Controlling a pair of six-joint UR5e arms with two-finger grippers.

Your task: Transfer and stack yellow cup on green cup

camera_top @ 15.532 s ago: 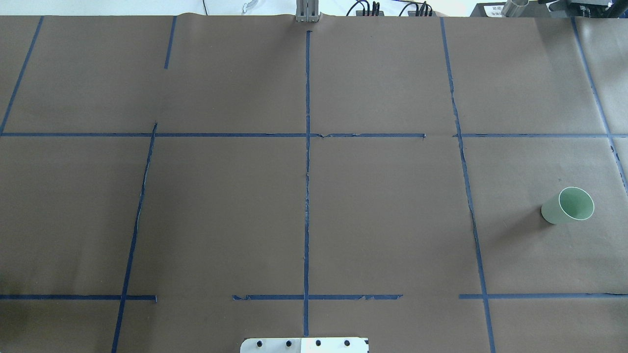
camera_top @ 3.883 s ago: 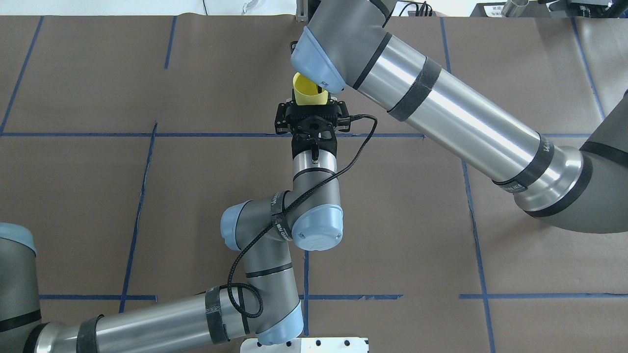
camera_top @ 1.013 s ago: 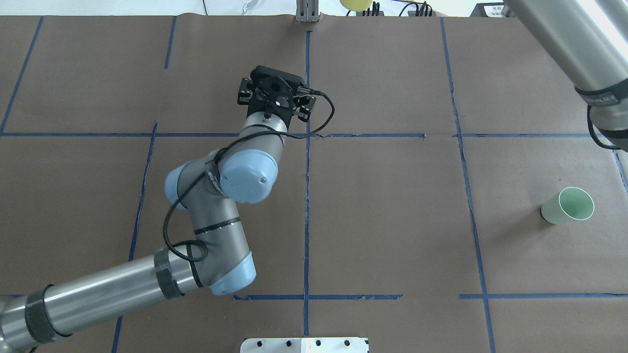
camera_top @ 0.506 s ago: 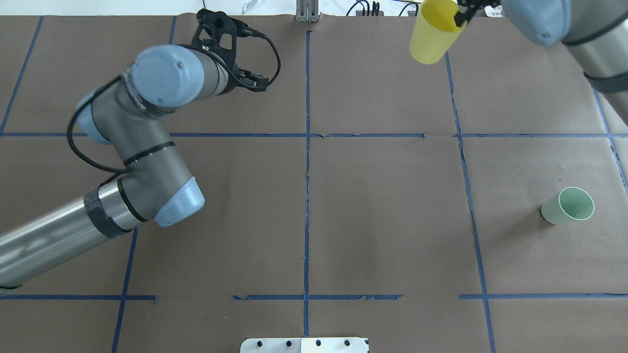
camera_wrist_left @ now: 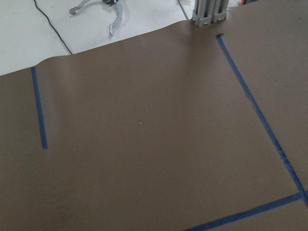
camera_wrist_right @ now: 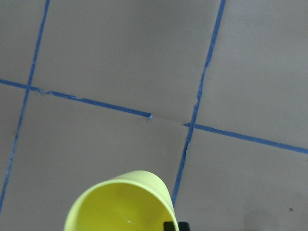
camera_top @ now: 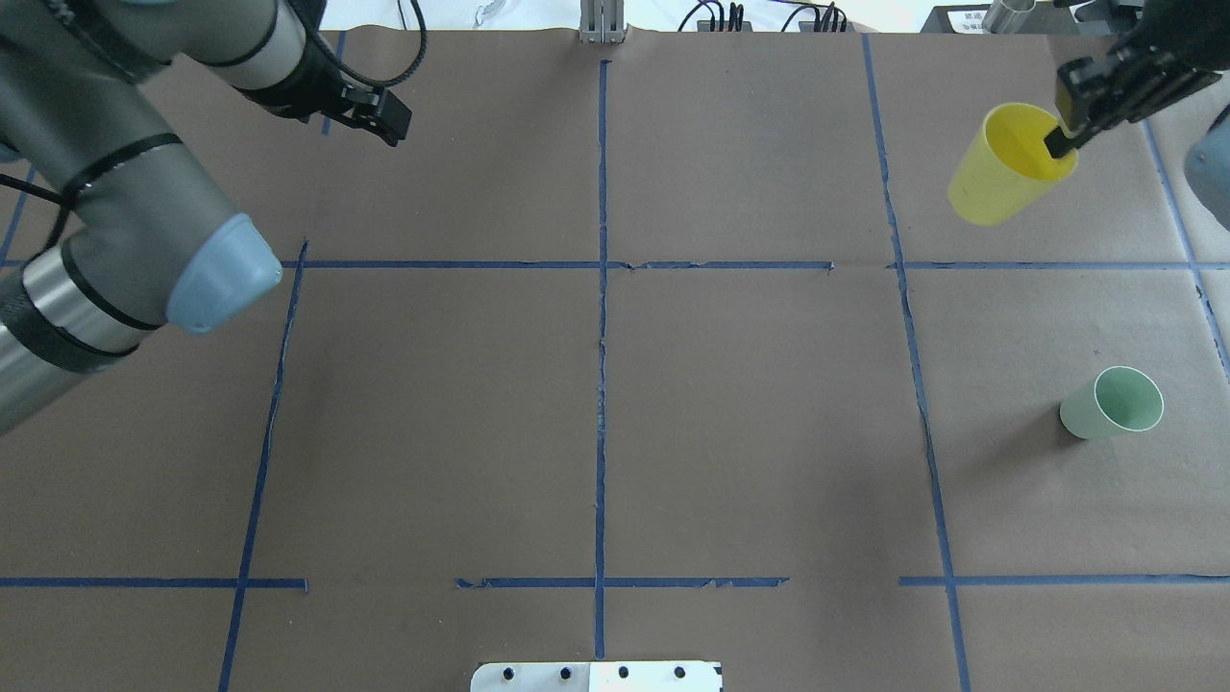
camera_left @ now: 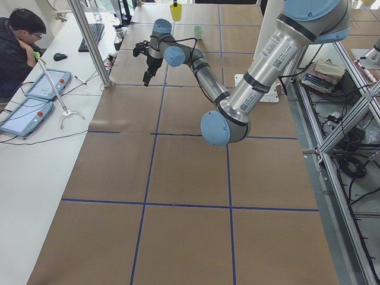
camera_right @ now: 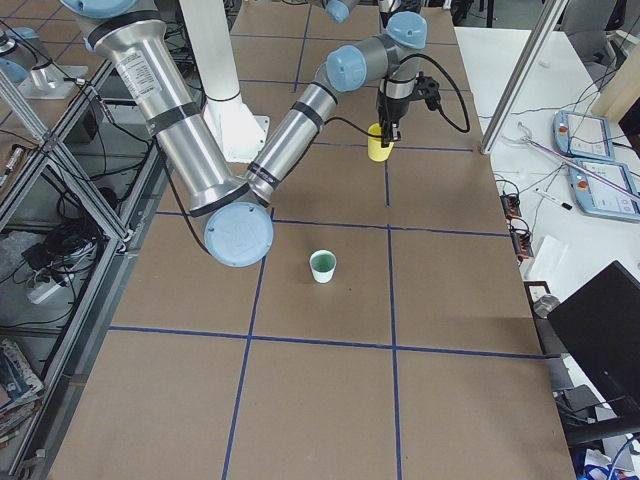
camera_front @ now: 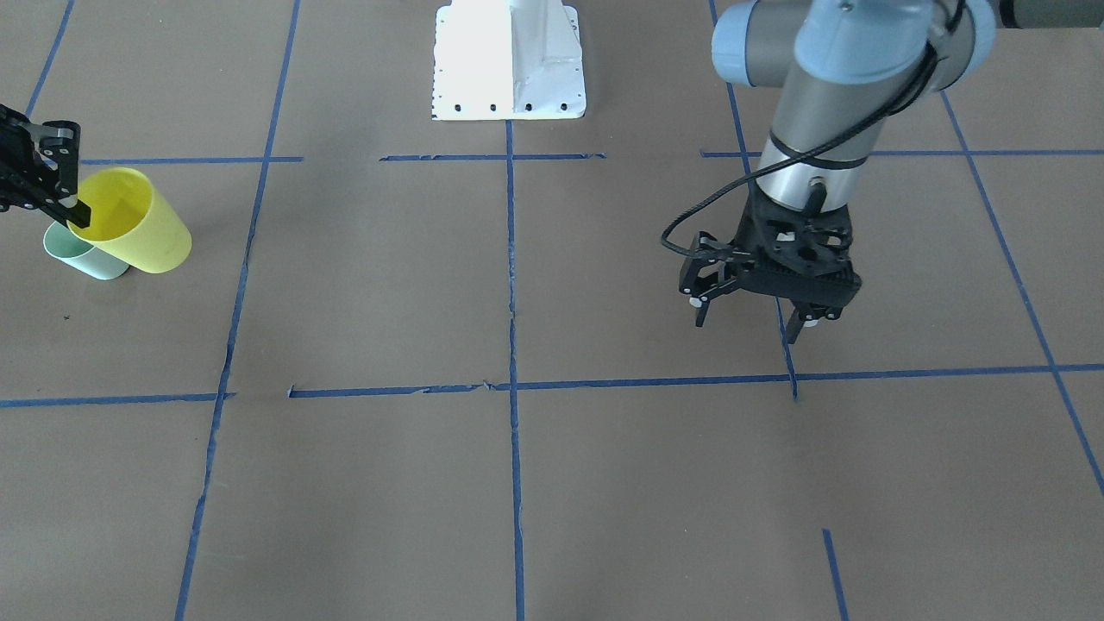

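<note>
The yellow cup (camera_top: 1009, 165) hangs upright in the air at the far right. My right gripper (camera_top: 1063, 142) is shut on its rim, with one finger inside. The cup also shows in the front view (camera_front: 131, 221), the exterior right view (camera_right: 378, 143) and the right wrist view (camera_wrist_right: 122, 204). The green cup (camera_top: 1113, 404) stands upright on the brown paper, nearer the robot than the yellow cup and apart from it. It also shows in the exterior right view (camera_right: 323, 265). My left gripper (camera_front: 749, 321) is open and empty above the paper at the far left (camera_top: 380, 113).
Blue tape lines (camera_top: 602, 288) divide the brown paper into squares. The white base plate (camera_top: 596, 678) sits at the near edge and a metal post (camera_top: 602, 24) at the far edge. An operator (camera_left: 18, 41) sits by tablets (camera_left: 27, 116) past the far edge.
My right gripper has carried the yellow cup to the right and a little nearer the robot. My left arm has swung further left, its gripper empty. The green cup has not moved.
</note>
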